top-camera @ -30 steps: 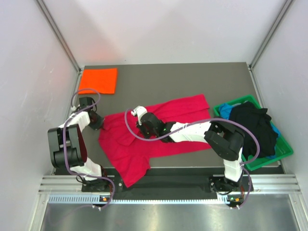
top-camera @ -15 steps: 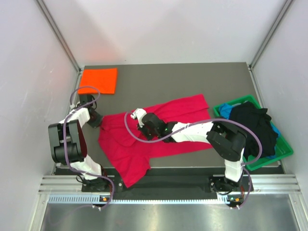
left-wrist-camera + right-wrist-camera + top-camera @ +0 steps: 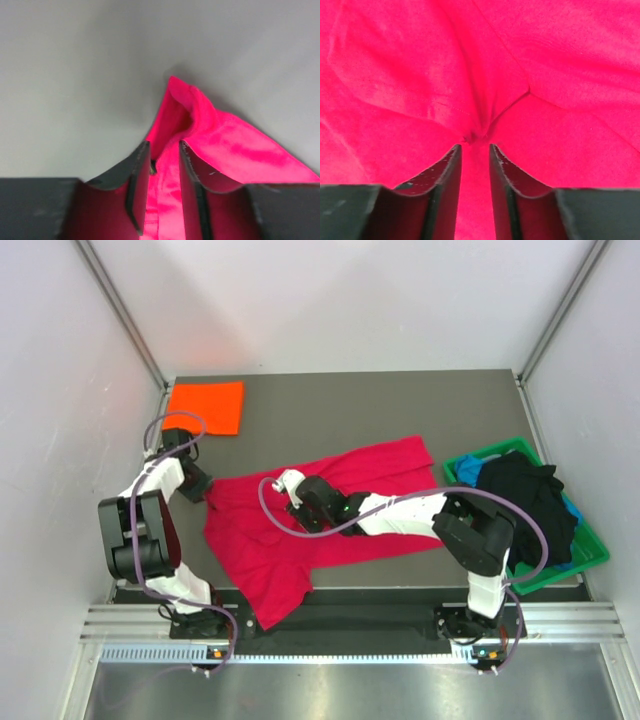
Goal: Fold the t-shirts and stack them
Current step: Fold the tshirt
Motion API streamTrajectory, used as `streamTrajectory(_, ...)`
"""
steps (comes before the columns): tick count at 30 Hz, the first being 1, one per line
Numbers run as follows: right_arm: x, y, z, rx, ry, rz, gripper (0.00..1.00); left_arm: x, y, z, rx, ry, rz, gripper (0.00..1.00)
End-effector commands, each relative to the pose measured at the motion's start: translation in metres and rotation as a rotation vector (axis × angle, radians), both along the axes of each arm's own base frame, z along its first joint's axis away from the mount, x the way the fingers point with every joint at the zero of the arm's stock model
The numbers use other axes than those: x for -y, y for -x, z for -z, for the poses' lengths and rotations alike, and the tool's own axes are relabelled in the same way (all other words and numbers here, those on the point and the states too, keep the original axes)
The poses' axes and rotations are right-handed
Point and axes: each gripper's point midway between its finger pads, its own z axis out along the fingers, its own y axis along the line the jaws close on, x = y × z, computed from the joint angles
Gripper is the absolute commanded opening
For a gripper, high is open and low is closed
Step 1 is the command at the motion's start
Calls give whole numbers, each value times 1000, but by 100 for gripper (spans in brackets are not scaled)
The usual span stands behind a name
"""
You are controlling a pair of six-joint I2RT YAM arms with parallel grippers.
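Now the crimson t-shirt [image 3: 262,558] lies spread across the near half of the desk [image 3: 400,405]. On the left gripper [image 3: 163,147] the jaws stand narrowly parted around a raised fold at the shirt's left corner. On the right gripper [image 3: 475,149] the jaws are equally narrow and straddle a pinched crease mid-shirt. 1 folded orange t-shirt [image 3: 205,407] sits far left. A black t-shirt [image 3: 525,495] and a blue t-shirt [image 3: 467,470] fill the green bin [image 3: 548,576].

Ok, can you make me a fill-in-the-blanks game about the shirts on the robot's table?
1. The spread-out shirt in the middle of the table is ____.
2. The orange shirt lies folded at the far ____ corner of the table.
3. The black shirt sits in a ____ bin.

Missing words: red, left, green.
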Motion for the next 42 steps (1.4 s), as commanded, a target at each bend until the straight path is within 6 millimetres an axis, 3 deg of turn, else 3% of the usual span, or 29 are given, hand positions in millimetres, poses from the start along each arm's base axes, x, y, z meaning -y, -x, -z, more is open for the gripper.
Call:
streamTrajectory(1, -17, -4, -62, 62, -113, -10, 31, -10, -11, -49, 90, -59, 9, 35)
streamTrajectory(5, -37, 4, -69, 58, -150, -22, 33, -11, -31, -78, 180, -65, 27, 35)
streamTrajectory(8, -56, 9, -70, 52, -175, 0, 33, -1, -42, -78, 214, -11, 57, 33)
streamTrajectory(12, -81, 17, -74, 64, -217, 28, 33, 13, -50, -60, 207, 67, 113, 29)
streamTrajectory(13, -89, 22, -74, 62, -224, 27, 33, 13, -51, -48, 175, 79, 117, 27)
streamTrajectory(19, -115, 36, -64, 33, -263, 65, 36, -5, -44, -16, 62, 77, 76, 17)
streamTrajectory(26, -113, 41, -33, 19, -214, 106, 34, -16, -35, 13, 7, 72, 43, 14)
streamTrajectory(42, -122, 59, -10, 6, -186, 107, 40, -14, -41, 18, 19, 89, 47, 16)
